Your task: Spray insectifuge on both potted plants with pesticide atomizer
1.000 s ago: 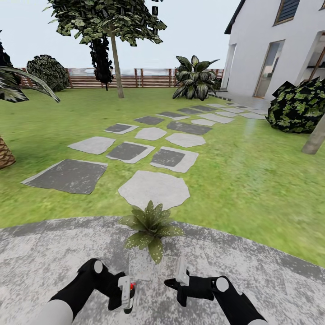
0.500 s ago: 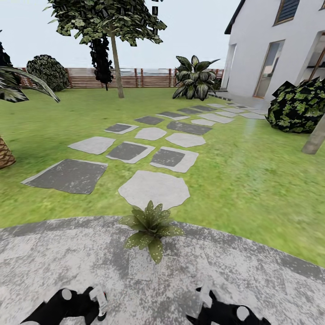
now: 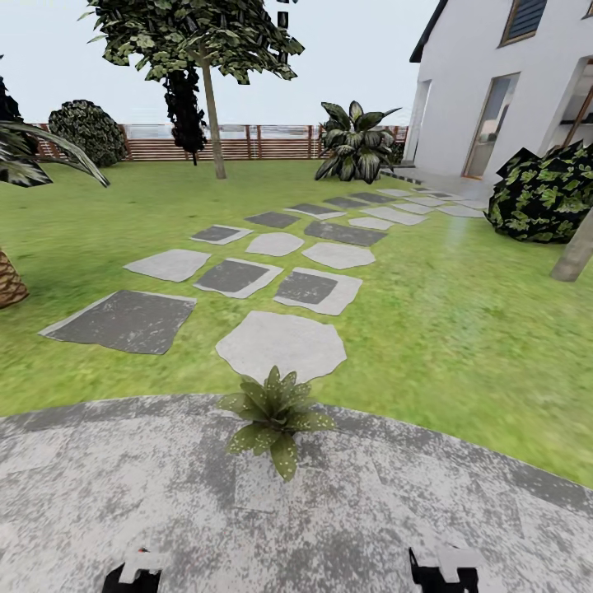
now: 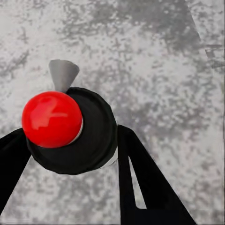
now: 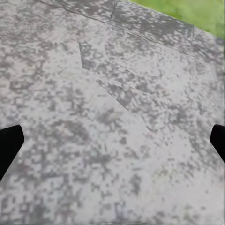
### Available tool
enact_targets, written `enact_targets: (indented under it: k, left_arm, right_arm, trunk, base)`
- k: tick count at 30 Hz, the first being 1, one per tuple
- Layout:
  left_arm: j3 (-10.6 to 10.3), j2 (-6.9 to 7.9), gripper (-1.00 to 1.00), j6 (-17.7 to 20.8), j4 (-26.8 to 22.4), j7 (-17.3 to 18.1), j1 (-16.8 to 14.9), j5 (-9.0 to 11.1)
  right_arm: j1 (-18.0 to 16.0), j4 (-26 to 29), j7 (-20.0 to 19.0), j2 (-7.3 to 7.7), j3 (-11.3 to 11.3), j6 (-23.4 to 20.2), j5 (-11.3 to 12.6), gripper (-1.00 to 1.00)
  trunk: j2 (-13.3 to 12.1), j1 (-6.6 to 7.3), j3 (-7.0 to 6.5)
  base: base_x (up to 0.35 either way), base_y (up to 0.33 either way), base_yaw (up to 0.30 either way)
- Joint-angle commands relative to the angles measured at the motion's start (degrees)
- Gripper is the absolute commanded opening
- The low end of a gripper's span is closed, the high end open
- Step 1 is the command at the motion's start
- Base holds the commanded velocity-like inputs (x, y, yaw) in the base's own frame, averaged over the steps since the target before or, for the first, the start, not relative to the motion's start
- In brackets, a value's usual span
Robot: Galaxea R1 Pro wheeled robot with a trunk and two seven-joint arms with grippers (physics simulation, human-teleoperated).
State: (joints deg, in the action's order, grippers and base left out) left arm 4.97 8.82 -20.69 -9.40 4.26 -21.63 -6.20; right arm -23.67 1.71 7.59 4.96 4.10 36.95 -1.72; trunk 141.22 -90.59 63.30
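Left hand (image 4: 70,154) clamps the pesticide atomizer (image 4: 70,131) between its two black fingers (image 4: 140,183) — seen from above in the left wrist view as a dark round body with a red cap and a pale grey nozzle, held over the grey mottled paving (image 4: 154,61); in the head view only the tip of this hand (image 3: 136,572) shows at the lower edge. Centre of the head view: one potted plant (image 3: 274,416), a low rosette of broad pointed leaves, stands on the paving (image 3: 123,486) just beside its curved border with the lawn (image 3: 461,329). Beyond it, stepping stones (image 3: 280,344) run across the grass toward a brown slat fence (image 3: 247,147), with a tree (image 3: 206,49) and a large leafy plant (image 3: 356,144) near it. Right hand (image 3: 445,568) at the lower edge — released, its fingers (image 5: 9,145) spread wide apart over bare paving in the right wrist view. Far right: a white house (image 3: 494,91) and a dark bush (image 3: 543,193).
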Motion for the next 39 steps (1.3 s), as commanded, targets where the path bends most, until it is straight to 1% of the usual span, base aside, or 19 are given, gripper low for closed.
enact_targets:
  k: [1,2,4,5,7,12,25,28,29,30,32,34,39]
  left_arm:
    - [0.6,-0.45,-1.00,-0.2,0.6,0.1,0.0,-0.5]
    - [0.6,-1.19,-1.00,-0.2,1.1,0.0,0.0,-0.7]
    - [0.5,-1.88,-1.00,-0.2,1.4,0.0,0.0,-0.9]
    - [0.4,-1.99,-1.00,-0.2,1.5,0.2,0.0,-0.9]
    - [0.4,-2.12,-1.00,-0.4,1.6,0.7,0.0,-0.8]
    - [0.5,-2.29,-1.00,-0.4,1.7,0.6,0.0,-0.3]
    - [0.6,-2.34,-1.00,-0.4,2.5,0.7,0.0,-0.3]
    - [0.6,-3.16,-1.00,-0.4,3.0,0.7,0.0,-0.4]
    - [0.6,-3.36,-1.00,-0.4,3.1,0.7,0.0,-0.4]
    - [0.6,-3.39,-1.00,-0.4,3.1,0.7,0.0,-0.4]
    - [0.6,-3.37,-1.00,-0.4,3.2,0.7,0.0,-0.3]
    - [0.7,-3.31,-1.00,-0.4,3.1,0.4,0.8,-0.3]
    - [0.7,-3.50,-1.00,-0.4,3.2,0.2,1.1,-0.3]
  right_arm:
    - [0.0,-0.1,0.5,0.04,0.5,0.1,0.7,1.00]
    - [0.0,-0.1,0.5,0.01,0.6,0.1,1.4,1.00]
    - [0.0,-0.1,0.6,-0.07,0.6,0.1,2.0,1.00]
    - [0.0,-0.1,0.6,-0.15,0.6,0.1,2.1,1.00]
    - [0.0,0.0,0.6,-0.34,0.6,0.1,2.4,1.00]
    - [0.0,0.1,0.5,-0.40,0.4,0.1,2.6,1.00]
    - [0.0,0.1,0.6,-0.39,0.5,0.1,2.7,1.00]
    - [0.0,0.1,0.6,-0.39,0.4,0.1,2.8,1.00]
    - [0.0,0.1,0.6,-0.46,0.5,0.1,3.2,1.00]
    - [0.0,0.1,0.6,-0.51,0.5,0.1,4.3,1.00]
    - [0.0,0.1,0.6,-0.49,0.5,0.0,6.5,1.00]
    - [0.0,0.0,0.6,-0.49,0.5,0.0,9.4,1.00]
    - [0.0,0.0,0.6,-0.33,0.4,0.0,10.2,1.00]
  trunk:
    - [0.0,0.01,0.04]
    - [0.0,0.01,0.04]
    - [0.0,0.01,0.04]
    - [0.0,0.01,0.04]
    - [0.0,0.01,0.04]
    - [0.0,0.01,0.04]
    - [0.0,0.01,0.04]
    - [0.0,0.01,0.04]
    - [0.0,0.01,0.04]
    - [0.0,0.01,0.04]
    - [0.0,0.01,0.04]
    - [0.0,0.01,0.04]
    - [0.0,0.01,0.04]
  base:
    - [0.000,0.000,0.000]
    - [0.000,0.000,0.000]
    - [0.000,0.000,0.000]
    - [0.000,0.000,0.000]
    - [0.000,0.000,-0.006]
    - [0.000,0.000,-0.072]
    - [-0.006,0.003,-0.287]
    - [-0.204,0.125,-0.300]
    - [-0.264,0.188,-0.300]
    - [-0.272,0.211,-0.300]
    - [-0.276,0.225,-0.300]
    - [-0.277,0.233,-0.300]
    - [-0.190,0.165,-0.300]
